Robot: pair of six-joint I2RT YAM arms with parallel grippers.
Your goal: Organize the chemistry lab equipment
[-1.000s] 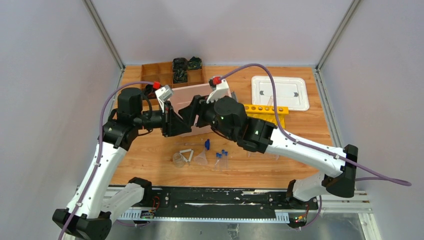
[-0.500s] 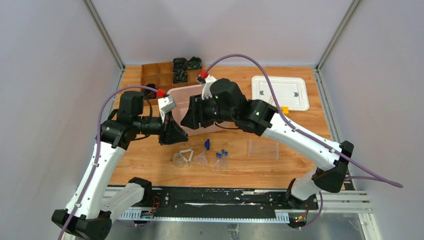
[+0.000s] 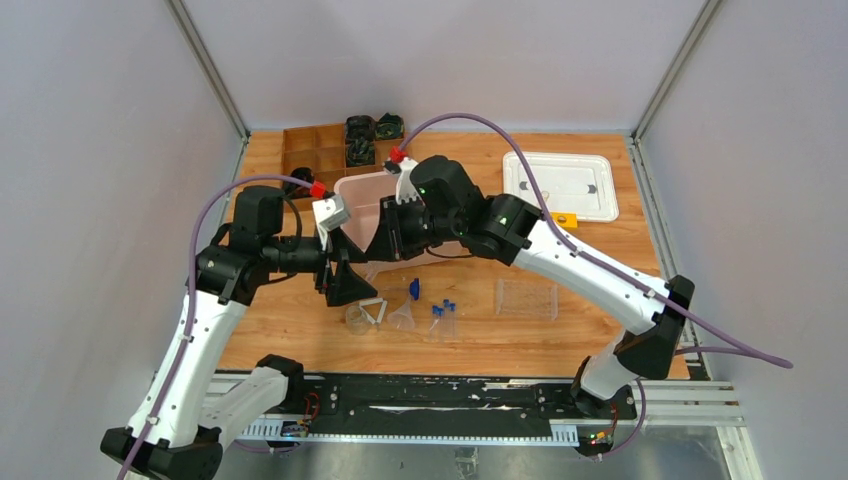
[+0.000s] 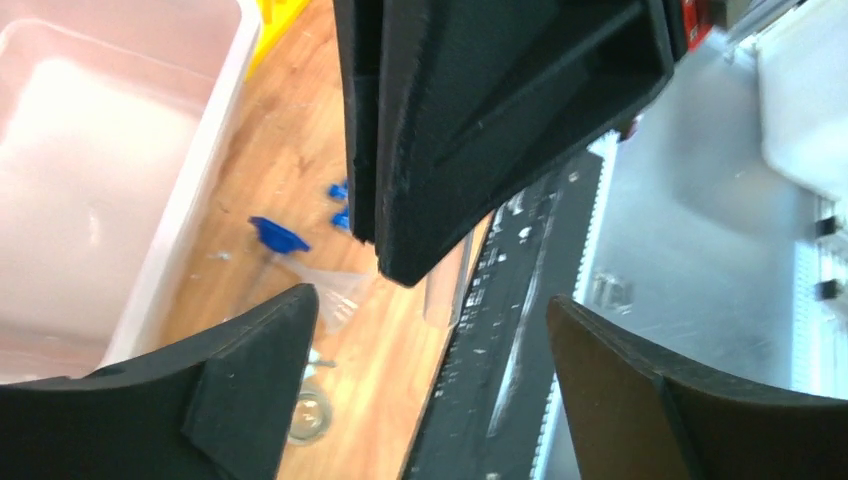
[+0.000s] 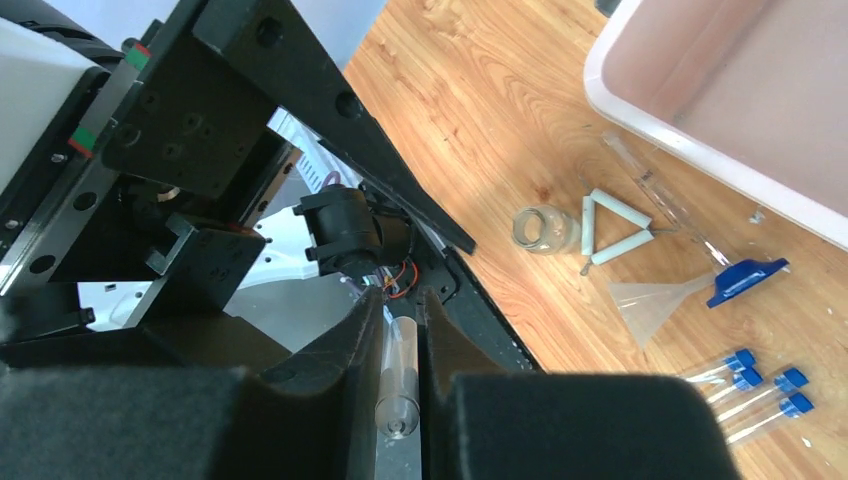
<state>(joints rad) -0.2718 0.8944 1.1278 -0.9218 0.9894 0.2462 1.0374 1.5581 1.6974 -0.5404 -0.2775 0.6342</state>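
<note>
In the right wrist view my right gripper (image 5: 402, 310) is shut on a clear tube (image 5: 398, 380); its round end faces the camera and its far end is hidden. My left gripper (image 4: 430, 300) stands open just below and left of it, nothing between its fingers (image 4: 230, 390). On the wood lie a small beaker (image 5: 545, 230), a white wire triangle (image 5: 612, 228), a clear funnel (image 5: 650, 300), a blue-tipped rod (image 5: 745, 280) and several blue-capped tubes (image 5: 760, 390). From above, both grippers (image 3: 345, 285) (image 3: 385, 240) hang behind the beaker (image 3: 355, 318) and triangle (image 3: 375, 310).
A pink bin (image 3: 365, 195) sits behind the grippers, its white lid (image 3: 560, 185) at the back right. A clear tray (image 3: 525, 298) lies right of the tubes. The right arm hides most of the yellow rack (image 3: 566, 219). A brown compartment box (image 3: 320, 145) stands at the back.
The left gripper has opened and drawn back towards the near edge. The right gripper moved towards the near edge over the bin's front and shut on the clear tube.
</note>
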